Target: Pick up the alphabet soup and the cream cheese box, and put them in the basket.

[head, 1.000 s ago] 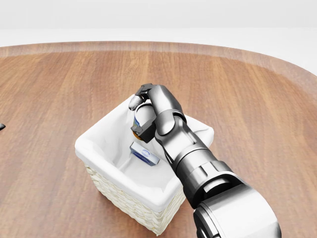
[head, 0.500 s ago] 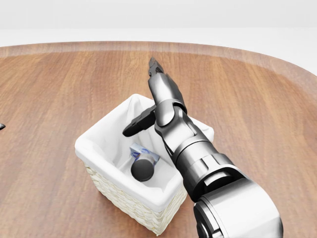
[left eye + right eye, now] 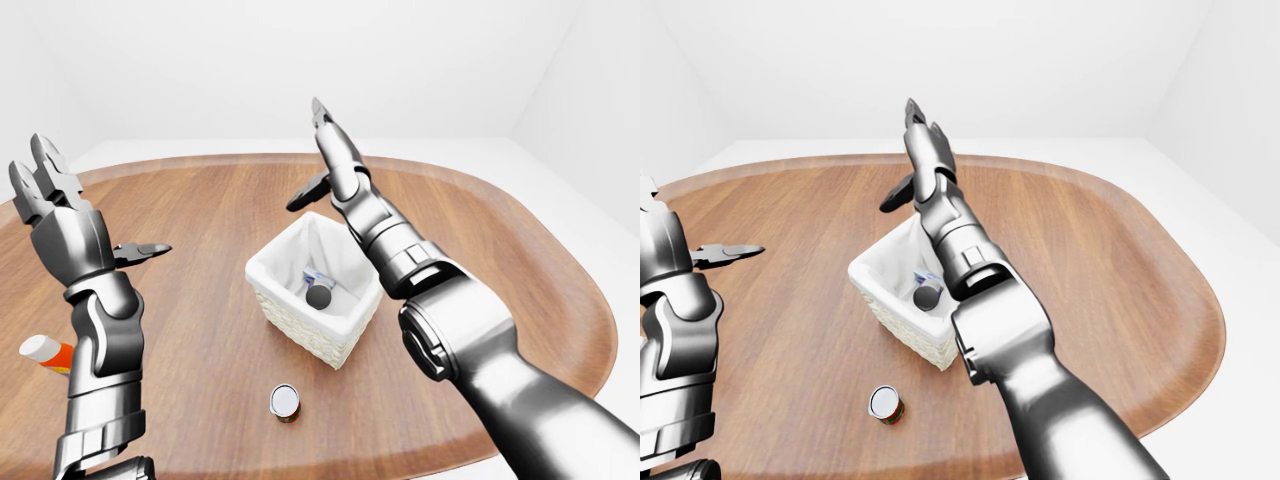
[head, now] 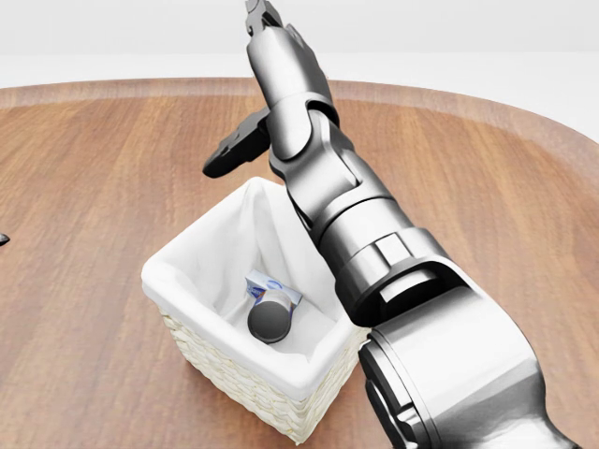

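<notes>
White walls surround a rounded wooden tabletop [image 3: 480,250]. Near its middle stands a white cloth-lined wicker basket [image 4: 225,365]. Above the basket's far rim the right robot hand [image 4: 257,89] is raised with fingers spread and nothing in its grasp. At the left-eye view's left, the left robot hand [image 3: 70,215] is raised, open and empty. Inside the basket lies a dark-topped alphabet soup can [image 4: 270,320], touching a small blue-and-white cream cheese box [image 4: 271,285]. Another small can with a pale top [image 3: 285,401] stands on the wood just below the basket. An orange-and-white bottle [image 3: 45,352] lies at the left edge.
</notes>
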`<state>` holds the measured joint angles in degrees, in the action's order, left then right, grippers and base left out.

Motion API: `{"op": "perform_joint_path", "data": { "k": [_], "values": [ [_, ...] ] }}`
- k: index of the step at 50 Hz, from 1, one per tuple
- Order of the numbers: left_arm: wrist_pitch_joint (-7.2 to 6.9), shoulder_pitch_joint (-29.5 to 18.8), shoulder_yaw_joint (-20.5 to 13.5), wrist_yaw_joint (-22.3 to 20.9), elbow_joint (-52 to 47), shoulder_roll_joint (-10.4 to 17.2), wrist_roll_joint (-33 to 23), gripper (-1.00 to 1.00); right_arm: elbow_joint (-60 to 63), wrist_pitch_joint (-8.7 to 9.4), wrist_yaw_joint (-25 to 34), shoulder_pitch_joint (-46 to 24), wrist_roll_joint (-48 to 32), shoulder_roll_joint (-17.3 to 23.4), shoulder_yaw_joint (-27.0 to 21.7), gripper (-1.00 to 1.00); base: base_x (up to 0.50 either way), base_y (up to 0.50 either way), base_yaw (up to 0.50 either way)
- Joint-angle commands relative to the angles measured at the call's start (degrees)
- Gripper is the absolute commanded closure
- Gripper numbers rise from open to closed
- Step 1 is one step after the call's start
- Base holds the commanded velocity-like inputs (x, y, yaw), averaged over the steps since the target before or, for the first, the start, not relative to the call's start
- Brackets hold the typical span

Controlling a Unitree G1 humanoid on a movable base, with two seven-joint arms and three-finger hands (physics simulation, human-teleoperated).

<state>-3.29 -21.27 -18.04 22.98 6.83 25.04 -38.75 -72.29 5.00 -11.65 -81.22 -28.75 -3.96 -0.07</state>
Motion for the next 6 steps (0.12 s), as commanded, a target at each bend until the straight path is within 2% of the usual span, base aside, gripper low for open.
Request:
{"op": "perform_joint_path", "data": {
  "k": [1, 4, 6],
  "values": [
    [0.26, -0.1, 0.1, 0.2, 0.4, 0.0, -0.2, -1.0, 3.6, 0.0, 0.3, -2.6, 0.1, 0.7, 0.5, -1.0, 0.0, 0.0, 0.0],
    [0.48, -0.1, 0.1, 0.4, 0.7, 0.0, -0.2, -1.0, 5.1, 0.0, -0.4, -1.0, 1.3, 0.7, 0.2, -1.0, 0.0, 0.0, 0.0],
    [0.07, -0.1, 0.0, 0.1, 0.2, 0.0, -0.2, -1.0, 5.9, 0.0, -1.2, 0.6, 2.1, 0.7, 0.2, -1.0, 0.0, 0.0, 0.0]
  ]
}}
